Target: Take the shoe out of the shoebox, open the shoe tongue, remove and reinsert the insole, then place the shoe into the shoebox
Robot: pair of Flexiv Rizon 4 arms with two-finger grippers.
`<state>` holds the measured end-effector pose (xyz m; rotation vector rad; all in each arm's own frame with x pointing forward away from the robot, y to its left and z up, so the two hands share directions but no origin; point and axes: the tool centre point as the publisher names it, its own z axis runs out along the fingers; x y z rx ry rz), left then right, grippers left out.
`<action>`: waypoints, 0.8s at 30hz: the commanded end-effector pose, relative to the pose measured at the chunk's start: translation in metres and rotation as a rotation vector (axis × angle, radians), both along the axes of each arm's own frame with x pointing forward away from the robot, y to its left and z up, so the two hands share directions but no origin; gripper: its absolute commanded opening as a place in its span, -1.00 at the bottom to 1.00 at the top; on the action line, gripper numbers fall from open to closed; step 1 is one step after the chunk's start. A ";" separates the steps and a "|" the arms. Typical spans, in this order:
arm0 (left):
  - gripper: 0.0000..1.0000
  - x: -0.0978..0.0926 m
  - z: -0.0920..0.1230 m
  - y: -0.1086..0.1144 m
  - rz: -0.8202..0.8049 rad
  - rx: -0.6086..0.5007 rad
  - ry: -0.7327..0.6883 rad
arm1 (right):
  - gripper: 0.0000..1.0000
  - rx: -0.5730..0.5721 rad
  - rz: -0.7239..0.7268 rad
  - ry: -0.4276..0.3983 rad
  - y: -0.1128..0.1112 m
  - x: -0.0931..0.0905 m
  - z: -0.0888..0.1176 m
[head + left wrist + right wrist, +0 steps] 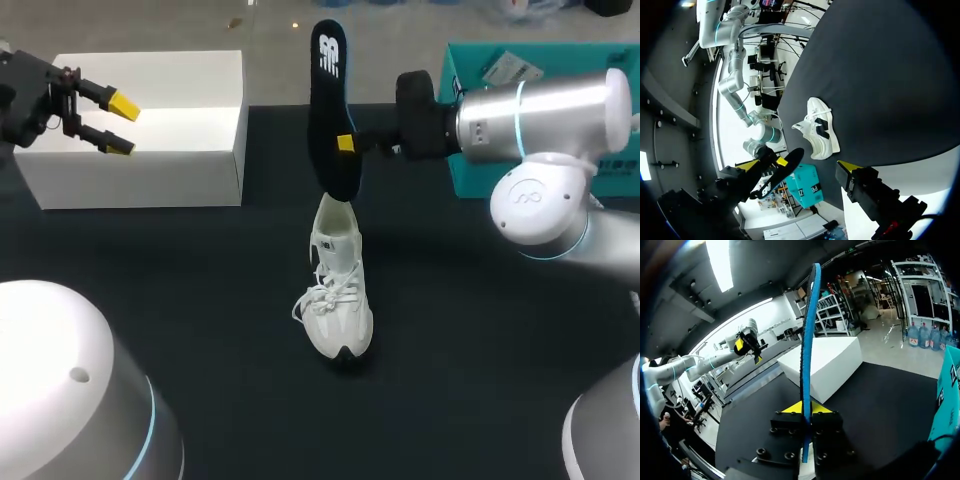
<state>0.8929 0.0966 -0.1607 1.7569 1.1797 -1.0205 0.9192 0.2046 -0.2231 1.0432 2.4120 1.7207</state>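
Note:
A white sneaker (338,300) stands on the black table (200,330), toe toward the front edge. Just above its heel opening hangs a black insole (330,110), upright, with my right gripper (346,143) shut on its lower part. In the right wrist view the insole (807,340) stands edge-on between the yellow tips of that gripper (804,407). The white box (150,130) sits open at the back left. My left gripper (122,125) hovers open and empty over the box. The left wrist view shows the sneaker (820,130) and insole (777,175) well ahead of the left gripper (796,166).
A teal shoebox (500,110) lies at the back right, behind my right arm, also seen as a teal box (805,185) beside the insole. The white box stands beyond the insole in the right wrist view.

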 end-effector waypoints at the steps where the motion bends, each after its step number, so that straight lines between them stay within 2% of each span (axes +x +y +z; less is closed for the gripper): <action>1: 1.00 0.000 0.000 0.001 -0.002 0.003 -0.001 | -1.00 0.087 0.018 -0.060 0.008 0.003 -0.017; 4: 1.00 0.000 0.000 0.001 -0.002 0.003 -0.001 | -1.00 0.109 0.046 -0.087 0.011 0.001 -0.025; 13: 1.00 0.000 0.000 0.001 -0.002 0.003 -0.001 | -1.00 0.152 0.100 -0.058 0.005 0.001 -0.038; 24: 1.00 0.000 0.000 0.001 -0.002 0.003 -0.001 | -1.00 0.100 0.161 -0.049 -0.005 0.005 -0.054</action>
